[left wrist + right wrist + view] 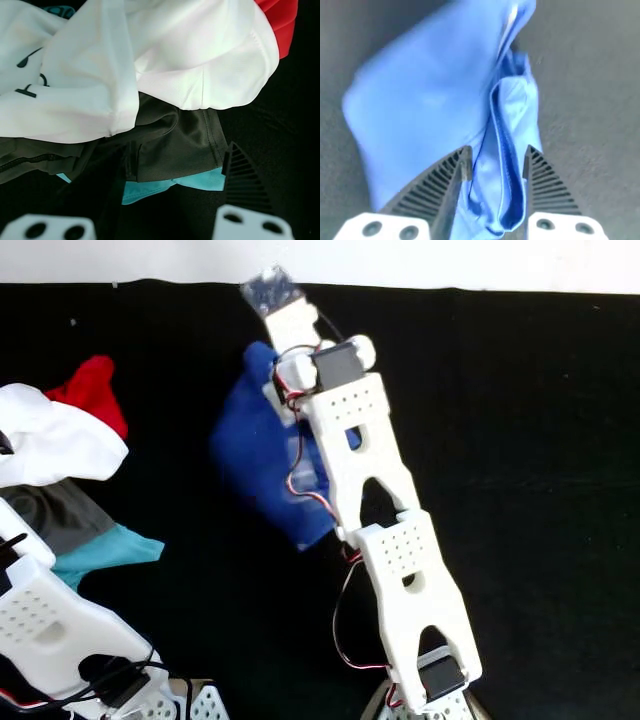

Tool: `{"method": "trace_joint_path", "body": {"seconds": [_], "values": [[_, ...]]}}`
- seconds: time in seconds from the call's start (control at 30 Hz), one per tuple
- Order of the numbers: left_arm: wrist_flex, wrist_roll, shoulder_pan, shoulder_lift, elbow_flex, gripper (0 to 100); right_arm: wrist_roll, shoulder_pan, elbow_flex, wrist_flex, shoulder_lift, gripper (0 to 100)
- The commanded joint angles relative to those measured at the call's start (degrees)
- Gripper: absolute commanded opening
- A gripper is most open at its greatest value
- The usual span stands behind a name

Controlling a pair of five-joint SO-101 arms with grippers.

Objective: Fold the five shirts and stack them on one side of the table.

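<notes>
A blue shirt [255, 455] lies bunched on the black table [520, 440], left of the middle. My right gripper [497, 162] is over its far end, and a folded edge of the blue shirt [507, 150] is between the open fingers. At the left edge sits a pile: a white shirt [55, 440] on top, a red shirt [95, 390] behind it, a dark grey shirt [60, 515] and a teal shirt [105, 552] underneath. My left gripper [150, 205] hovers open at the near side of this pile, just above the dark grey shirt [170, 145] and teal shirt [150, 187].
The right arm [390, 530] stretches across the middle of the table from the near edge. The left arm [45, 625] stands at the near left corner. Bare black cloth covers the right half of the table.
</notes>
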Motion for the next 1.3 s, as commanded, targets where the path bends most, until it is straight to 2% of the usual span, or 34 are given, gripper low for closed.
{"method": "trace_joint_path", "body": {"seconds": [0.0, 0.17, 0.3, 0.37, 0.53, 0.8, 1.03, 1.27], "values": [[0.2, 0.5, 0.7, -2.7, -0.4, 28, 0.5, 1.7, 5.1, 0.5, -3.9, 16.6], [0.2, 0.5, 0.7, -2.7, -0.4, 28, 0.6, 4.0, 9.8, 0.4, -3.9, 17.4], [0.2, 0.5, 0.8, -2.6, -0.4, 28, 0.5, 5.0, 14.7, 0.5, -3.9, 30.7], [0.2, 0.5, 0.8, -2.6, -0.4, 28, 0.6, 4.7, 17.2, 0.5, -4.0, 33.4], [0.1, 0.4, 0.8, -2.6, -0.4, 28, 0.6, 1.1, 18.9, 0.7, -4.4, 26.2], [0.1, 0.4, 0.7, -2.6, -0.4, 28, 0.4, -1.8, 19.5, 0.8, -9.8, 26.2], [0.1, 0.4, 0.7, -2.6, -0.4, 28, 0.7, -4.7, 40.2, 0.0, -17.3, 26.2], [0.1, 0.4, 0.7, -2.6, -0.4, 28, 0.7, -4.8, 46.5, -9.6, -17.0, 26.2]]}}
